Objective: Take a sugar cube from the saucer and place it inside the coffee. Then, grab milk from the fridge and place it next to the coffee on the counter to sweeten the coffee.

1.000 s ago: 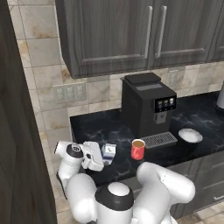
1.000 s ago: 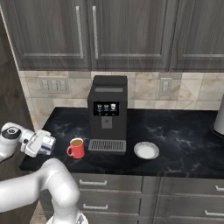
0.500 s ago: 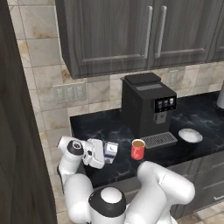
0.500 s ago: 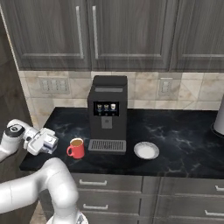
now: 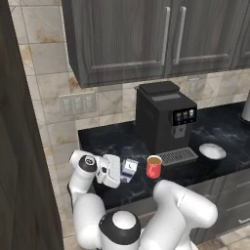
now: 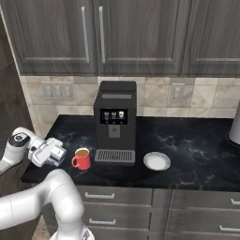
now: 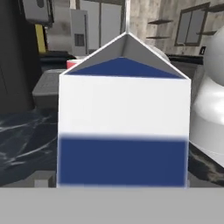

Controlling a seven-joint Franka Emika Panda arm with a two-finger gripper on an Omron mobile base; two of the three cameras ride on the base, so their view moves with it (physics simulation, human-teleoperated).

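The milk [image 5: 129, 170], a white carton with a blue band, stands upright on the black counter [image 5: 117, 141] just left of the coffee [image 5: 154, 167], a red mug with brown liquid. My gripper [image 5: 121, 172] is at the carton's left side, level with it. The hand view has the milk [image 7: 124, 118] very close and square on, and my fingertips are hidden, so the jaws' width is unclear. The white saucer [image 5: 212, 151] lies right of the coffee machine. I cannot make out a sugar cube. The fridge is out of view.
A black coffee machine [image 5: 163, 117] stands behind the mug, its drip tray beside it. Dark wall cabinets [image 6: 117, 33] hang above. A tall dark panel [image 5: 14, 146] rises at the left. From the right side, the mug [image 6: 82, 159] and saucer [image 6: 156, 161] flank the machine.
My hand has carried the carton to the right, closer to the red mug. The carton now rests on the counter.
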